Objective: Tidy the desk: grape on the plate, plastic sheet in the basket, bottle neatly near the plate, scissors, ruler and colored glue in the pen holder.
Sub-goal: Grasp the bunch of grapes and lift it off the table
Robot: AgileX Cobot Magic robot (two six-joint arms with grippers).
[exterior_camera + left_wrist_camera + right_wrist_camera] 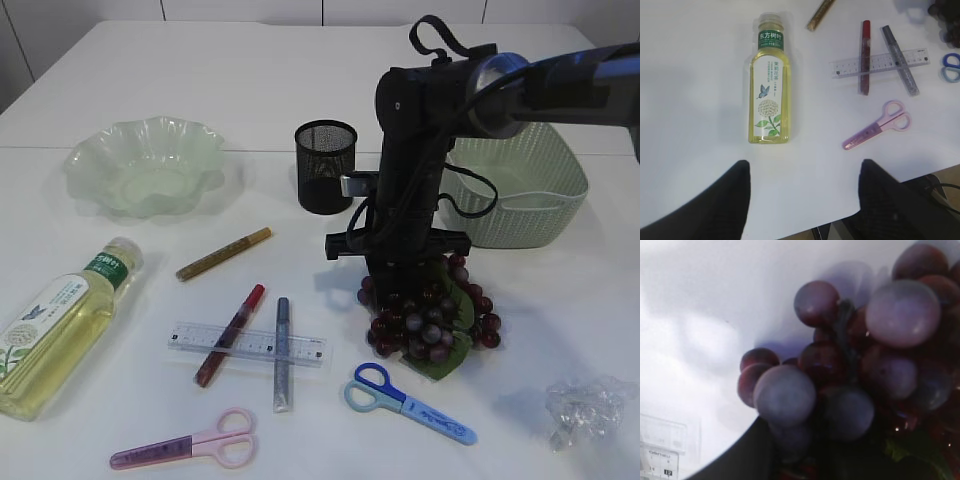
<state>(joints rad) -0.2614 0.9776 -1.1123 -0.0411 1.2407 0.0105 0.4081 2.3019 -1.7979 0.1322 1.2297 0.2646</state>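
Note:
A bunch of dark grape [440, 320] lies on the table, and my right gripper [404, 288] stands straight down into it. Up close, the grape [840, 365] fills the space between the jaws of the right gripper [798, 440], which are closed on it. My left gripper [804, 172] hovers open and empty over the table's near edge, short of the lying bottle [769, 95]. Red, silver and gold glue pens [230, 335] lie around the ruler [300, 348]. Pink scissors [195, 447] and blue scissors [410, 402] lie in front. The crumpled plastic sheet [588, 410] is at the front right.
The green wavy plate [90, 150] sits at the back left. The black mesh pen holder [326, 165] stands mid-back. The green basket [560, 165] sits right behind the right arm. The bottle [55, 335] lies at the left front edge.

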